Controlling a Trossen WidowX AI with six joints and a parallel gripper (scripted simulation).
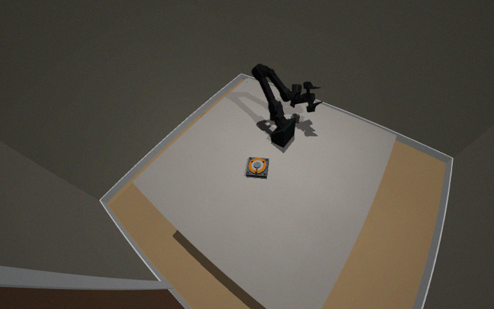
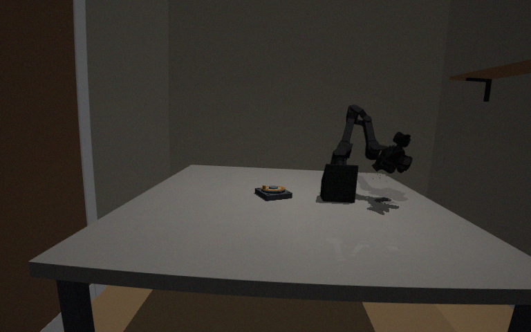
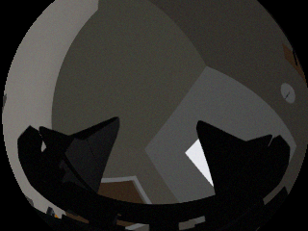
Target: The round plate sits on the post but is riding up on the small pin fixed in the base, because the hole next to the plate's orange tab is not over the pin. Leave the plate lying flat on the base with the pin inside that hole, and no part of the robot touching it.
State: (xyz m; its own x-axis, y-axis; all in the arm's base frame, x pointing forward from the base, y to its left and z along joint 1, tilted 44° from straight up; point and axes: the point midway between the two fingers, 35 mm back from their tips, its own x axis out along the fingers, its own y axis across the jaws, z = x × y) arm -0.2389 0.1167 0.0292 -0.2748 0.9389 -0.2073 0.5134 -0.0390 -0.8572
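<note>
Gripper (image 1: 314, 96) spread wide, holding nothing, well apart from the plate (image 1: 257, 165) on its base (image 1: 250, 172)

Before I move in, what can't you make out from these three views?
- Pin and the hole by the orange tab: too small in top and exterior views to tell on the plate.
- Plate's tilt on the base: too small, dim in exterior view.
- Plate in wrist view: absent; the open end effector faces walls.
</note>
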